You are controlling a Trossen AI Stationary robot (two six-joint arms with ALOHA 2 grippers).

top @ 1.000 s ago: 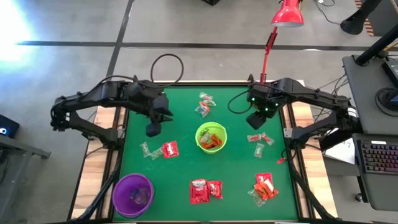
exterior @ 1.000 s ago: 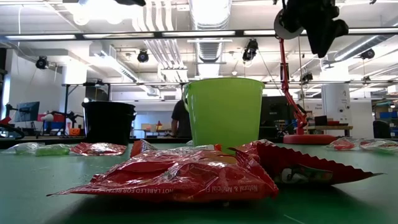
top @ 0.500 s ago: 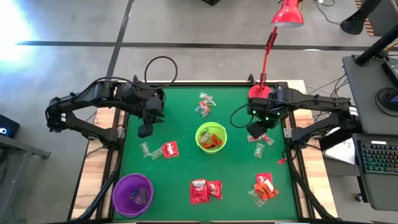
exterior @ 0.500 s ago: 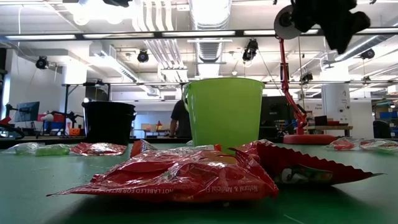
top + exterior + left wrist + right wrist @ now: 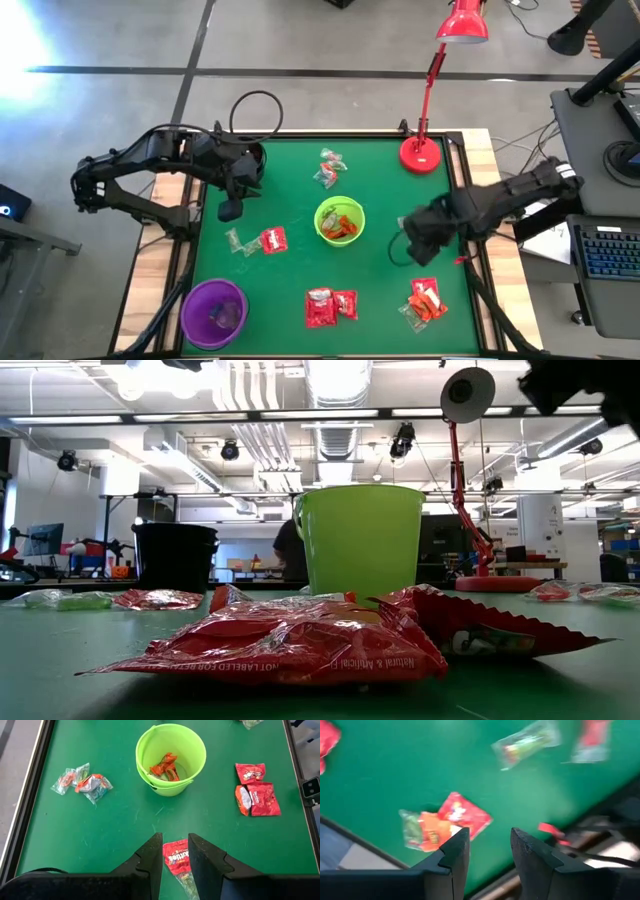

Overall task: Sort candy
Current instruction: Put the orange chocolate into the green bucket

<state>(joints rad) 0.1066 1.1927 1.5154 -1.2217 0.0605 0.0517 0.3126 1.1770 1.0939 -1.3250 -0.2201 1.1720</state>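
Candy lies scattered on the green table (image 5: pixel 380 270). There is a far cluster (image 5: pixel 329 166), a red packet with a clear wrapper (image 5: pixel 268 240), two red packets (image 5: pixel 330 305) near the front, and a red-orange heap (image 5: pixel 425 300) at the near right. Orange-red candy (image 5: pixel 165 764) lies inside the lime-green bowl (image 5: pixel 340 221). My left gripper (image 5: pixel 175 851) hangs open above the red packet (image 5: pixel 176 857) at the table's left. My right gripper (image 5: pixel 490 847) hangs open above the table's right side (image 5: pixel 418 238), short of the red-orange heap (image 5: pixel 445 822).
A purple bowl (image 5: pixel 213 313) stands at the near left corner. A black bowl (image 5: pixel 175 557) shows in the low view behind the candy. A red desk lamp's base (image 5: pixel 422 155) sits at the far right. Clear-wrapped sweets (image 5: pixel 527 740) lie beyond my right gripper.
My right gripper has swung from beside the lamp base toward the table's near edge, sinking and turning as it went; it stays open. My left gripper has drawn back a little toward the table's left edge. No candy has moved.
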